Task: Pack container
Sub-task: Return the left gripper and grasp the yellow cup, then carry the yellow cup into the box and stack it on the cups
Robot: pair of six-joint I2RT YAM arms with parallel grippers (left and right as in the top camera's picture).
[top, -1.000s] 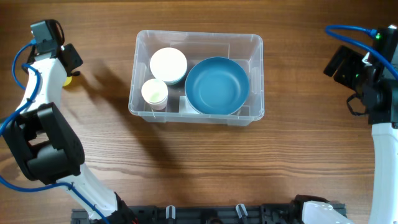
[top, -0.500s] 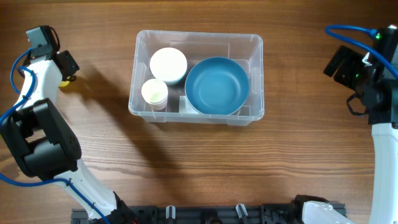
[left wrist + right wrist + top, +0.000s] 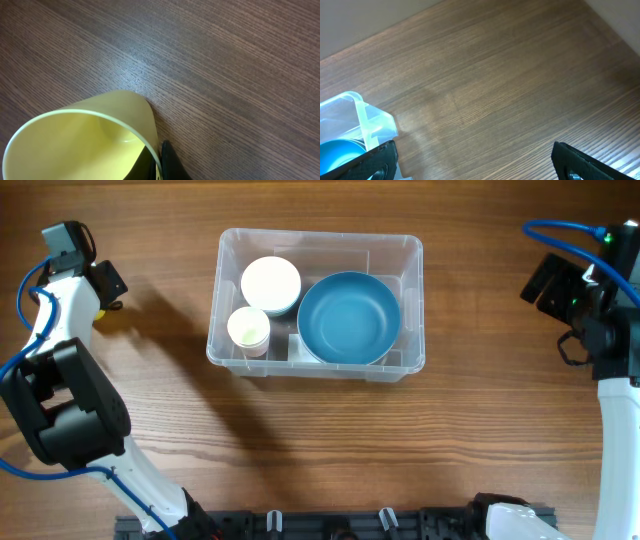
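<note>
Container (image 3: 340,252) clear plastic, left end effector (image 3: 159,165) clamped on yellow cup (image 3: 90,135), right end effector (image 3: 475,162) apart

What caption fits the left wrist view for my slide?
A yellow cup gripped at its wall by the shut left claw, wooden table beyond.

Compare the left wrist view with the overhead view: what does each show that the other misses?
Only the left wrist view shows the yellow cup clearly: tipped, mouth toward the camera, its rim pinched by the left gripper. Only the overhead view shows the container, which holds a blue bowl, a white bowl and a small cup. Both show the wooden table.
</note>
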